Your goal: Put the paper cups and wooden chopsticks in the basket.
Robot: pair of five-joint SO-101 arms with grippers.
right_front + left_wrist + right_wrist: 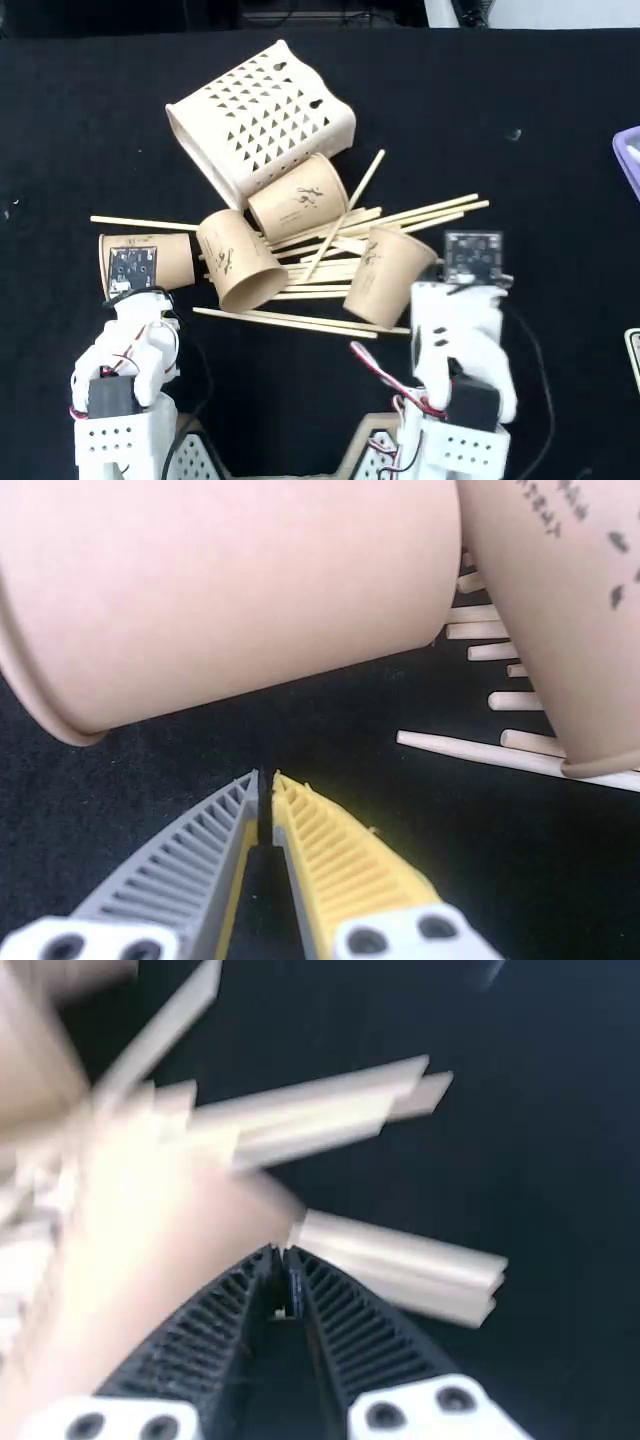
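My left gripper (pixel 265 780) is pinched shut on nothing. The nearest paper cup (pixel 230 590) lies sideways, just ahead of it.

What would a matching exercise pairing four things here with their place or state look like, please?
1. basket
2. chopsticks
3. left hand
4. purple object

A. shut, holding nothing
B. at the table's right edge
C. scattered among the paper cups
D. tipped over, beyond the paper cups

Pairs: 1-D, 2-C, 3-A, 4-B
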